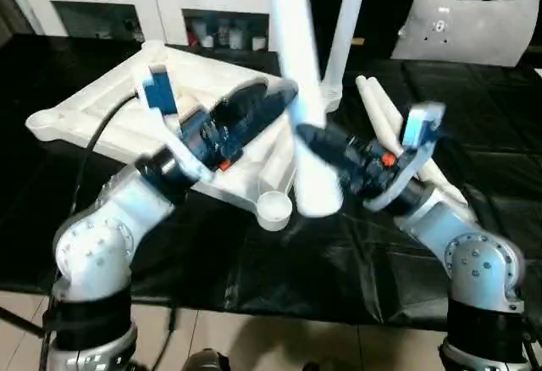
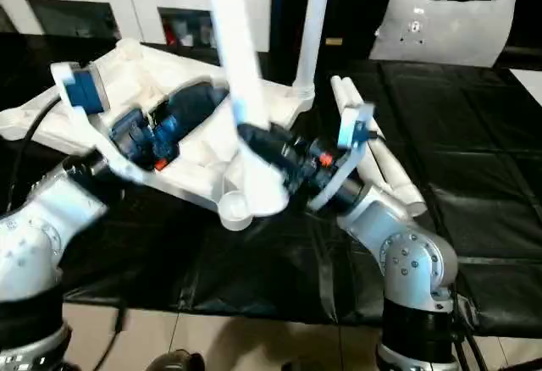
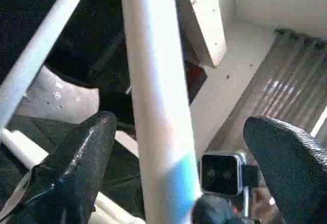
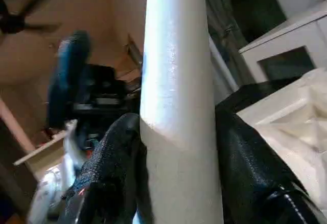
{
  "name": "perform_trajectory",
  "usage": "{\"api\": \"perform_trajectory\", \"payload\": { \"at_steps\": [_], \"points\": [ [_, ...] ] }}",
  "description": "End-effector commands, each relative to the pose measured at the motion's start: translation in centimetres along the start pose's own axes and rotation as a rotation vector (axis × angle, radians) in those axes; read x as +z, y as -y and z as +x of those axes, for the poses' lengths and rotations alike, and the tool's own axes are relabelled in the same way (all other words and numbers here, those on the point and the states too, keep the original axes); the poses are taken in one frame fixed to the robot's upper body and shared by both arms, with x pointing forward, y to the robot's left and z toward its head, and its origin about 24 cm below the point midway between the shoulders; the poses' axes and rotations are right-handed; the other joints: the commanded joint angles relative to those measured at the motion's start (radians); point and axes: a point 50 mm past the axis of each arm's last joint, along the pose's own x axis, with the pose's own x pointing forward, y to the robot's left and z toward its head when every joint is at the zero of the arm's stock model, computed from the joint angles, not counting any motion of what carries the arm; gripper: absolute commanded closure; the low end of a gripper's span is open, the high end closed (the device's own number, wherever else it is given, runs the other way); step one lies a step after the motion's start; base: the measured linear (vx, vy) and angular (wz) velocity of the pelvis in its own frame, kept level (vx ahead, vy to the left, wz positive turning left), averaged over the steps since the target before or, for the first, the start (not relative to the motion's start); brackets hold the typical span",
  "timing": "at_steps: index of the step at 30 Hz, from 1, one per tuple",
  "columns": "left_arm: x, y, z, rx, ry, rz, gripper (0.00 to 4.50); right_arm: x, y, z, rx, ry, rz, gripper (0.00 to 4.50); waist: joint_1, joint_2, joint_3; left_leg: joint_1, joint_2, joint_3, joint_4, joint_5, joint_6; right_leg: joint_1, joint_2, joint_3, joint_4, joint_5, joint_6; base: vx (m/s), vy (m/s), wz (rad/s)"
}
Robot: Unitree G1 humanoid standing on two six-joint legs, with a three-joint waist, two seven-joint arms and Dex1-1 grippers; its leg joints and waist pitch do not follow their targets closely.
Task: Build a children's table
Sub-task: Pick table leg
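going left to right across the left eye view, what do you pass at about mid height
left gripper over the upside-down table top → held leg in the right gripper → two loose legs lying on the black-covered table

One white tabletop (image 1: 110,113) lies ribbed side up on the black table. Four white legs can be counted: one held leg (image 1: 298,91) raised in the foreground, one standing leg (image 1: 345,24) upright in a corner socket, and two loose legs (image 1: 381,113) lying side by side. Two grippers are present, the left gripper (image 1: 284,91) and the right gripper (image 1: 305,136)
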Motion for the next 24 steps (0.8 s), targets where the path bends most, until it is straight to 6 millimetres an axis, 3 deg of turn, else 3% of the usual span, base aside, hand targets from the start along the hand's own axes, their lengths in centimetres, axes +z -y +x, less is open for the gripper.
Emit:
{"api": "perform_trajectory", "payload": {
  "at_steps": [1, 7, 8, 16, 19, 24],
  "points": [
    [0.1, 0.0, 0.3, -0.001, -0.009, -0.027, 0.00, -0.1, -0.5, -0.1, 0.058, -0.001, 0.024, 2.66, 0.005, -0.005, -0.060, 0.009, 0.035, -0.012, -0.067, -0.168, 0.007, 0.046, -0.068, 0.052, -0.104, -0.262, -0.120, 0.000, 0.000, 0.00],
    [0.4, 0.2, 0.7, 0.008, 0.013, -0.071, 0.00, -0.7, -0.8, -0.3, 0.087, -0.037, 0.037, 2.66, 0.006, -0.001, -0.060, 0.009, 0.038, -0.013, -0.068, -0.150, 0.007, 0.046, -0.069, 0.050, -0.100, -0.195, -0.140, 0.000, 0.000, 0.00],
    [0.4, 0.2, 0.7, 0.024, 0.014, -0.056, 0.21, -0.9, -0.5, -0.2, 0.037, -0.060, -0.031, 2.66, 0.006, 0.002, -0.060, 0.009, 0.040, -0.014, -0.070, -0.149, 0.006, 0.047, -0.069, 0.050, -0.100, -0.192, -0.135, 0.000, 0.000, 0.00],
    [0.0, -0.1, 0.8, 0.124, -0.020, 0.030, 0.42, -2.3, 0.2, 0.9, -0.158, -0.157, -0.441, 2.66, 0.002, 0.009, -0.059, 0.009, 0.044, -0.015, -0.071, -0.143, -0.019, 0.044, -0.072, 0.051, -0.097, -0.134, -0.125, 0.000, 0.000, 0.00],
    [-0.3, -0.1, 0.9, 0.155, -0.019, 0.077, 0.42, -3.0, 0.2, 1.5, -0.188, -0.155, -0.542, 2.66, -0.001, 0.009, -0.056, 0.009, 0.043, -0.015, -0.074, -0.170, -0.012, 0.046, -0.071, 0.052, -0.098, -0.142, -0.136, 0.000, 0.000, 0.00],
    [-1.4, -0.1, 0.9, 0.179, -0.055, 0.173, 0.42, -3.8, 0.2, 2.0, -0.219, -0.132, -0.610, 2.66, -0.007, 0.008, -0.052, 0.010, 0.046, -0.015, -0.080, -0.214, -0.004, 0.043, -0.072, 0.055, -0.105, -0.188, -0.125, 0.000, 0.000, 0.00]
  ]
}}
